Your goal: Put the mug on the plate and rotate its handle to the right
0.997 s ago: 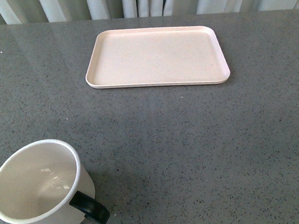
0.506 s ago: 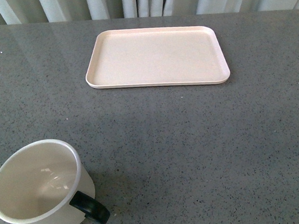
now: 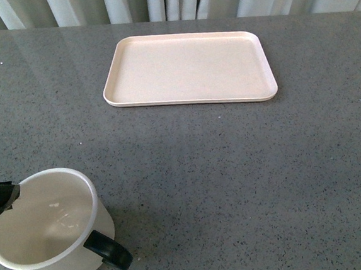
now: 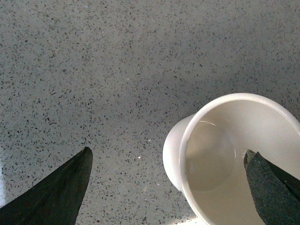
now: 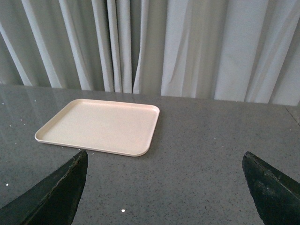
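Note:
The white mug (image 3: 46, 226) stands upright at the near left of the grey table, its cream inside empty and its black handle (image 3: 108, 250) pointing to the near right. The pale pink plate (image 3: 188, 68) lies bare at the far middle, well apart from the mug. One dark fingertip (image 3: 2, 196) of my left gripper reaches the mug's left rim. In the left wrist view my left gripper (image 4: 168, 154) is open, one finger over the mug (image 4: 220, 154) opening, the other over bare table. My right gripper (image 5: 165, 153) is open and empty, above the table short of the plate (image 5: 101, 125).
The grey speckled tabletop (image 3: 234, 168) stretches between mug and plate. Pale curtains (image 5: 187, 47) hang behind the table's far edge.
My left gripper's finger has come in from the left edge of the front view and now reaches the mug's rim. Mug and plate have not moved.

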`<state>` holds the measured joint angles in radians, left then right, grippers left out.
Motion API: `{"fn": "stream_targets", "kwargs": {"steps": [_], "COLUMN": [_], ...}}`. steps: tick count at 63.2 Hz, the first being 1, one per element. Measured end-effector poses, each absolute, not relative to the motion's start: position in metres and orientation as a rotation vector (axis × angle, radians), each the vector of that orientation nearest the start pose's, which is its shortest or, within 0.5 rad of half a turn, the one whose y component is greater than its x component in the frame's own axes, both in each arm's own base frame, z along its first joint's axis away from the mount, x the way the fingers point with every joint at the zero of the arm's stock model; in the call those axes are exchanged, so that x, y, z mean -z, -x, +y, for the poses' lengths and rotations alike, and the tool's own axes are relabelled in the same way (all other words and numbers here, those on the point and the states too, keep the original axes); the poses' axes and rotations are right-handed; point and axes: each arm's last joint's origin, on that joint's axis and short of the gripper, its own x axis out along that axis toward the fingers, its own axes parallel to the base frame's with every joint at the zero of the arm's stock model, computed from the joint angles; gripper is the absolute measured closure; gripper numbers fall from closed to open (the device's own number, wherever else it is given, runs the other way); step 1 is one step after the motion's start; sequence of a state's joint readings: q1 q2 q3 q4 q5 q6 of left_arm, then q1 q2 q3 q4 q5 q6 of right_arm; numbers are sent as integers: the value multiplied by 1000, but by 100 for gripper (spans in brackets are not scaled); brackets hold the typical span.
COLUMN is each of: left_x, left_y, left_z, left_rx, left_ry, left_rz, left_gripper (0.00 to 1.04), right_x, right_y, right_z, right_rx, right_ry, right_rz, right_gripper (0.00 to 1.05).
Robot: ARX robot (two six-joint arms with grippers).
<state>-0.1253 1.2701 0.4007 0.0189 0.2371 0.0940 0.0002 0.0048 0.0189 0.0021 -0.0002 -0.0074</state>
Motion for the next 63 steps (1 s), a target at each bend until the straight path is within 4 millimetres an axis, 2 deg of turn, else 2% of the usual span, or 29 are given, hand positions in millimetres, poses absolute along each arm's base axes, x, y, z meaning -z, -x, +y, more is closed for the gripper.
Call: {"fn": "stream_targets", "kwargs": {"steps": [47,63], "left_x": [-120,-117], "left_y": [-212,-216], "left_z": [-34,-38], "left_rx": [450,458], "left_ry": [-163,-180], "left_rz": [941,956], "left_gripper": [10,46], "right_x": [-170,-170], "right_y": [-97,-97], "right_z": [0,0], "right_rx": [0,0], "right_ry": [7,7], "right_rz": [-17,-17], "right_gripper": [9,9]}}
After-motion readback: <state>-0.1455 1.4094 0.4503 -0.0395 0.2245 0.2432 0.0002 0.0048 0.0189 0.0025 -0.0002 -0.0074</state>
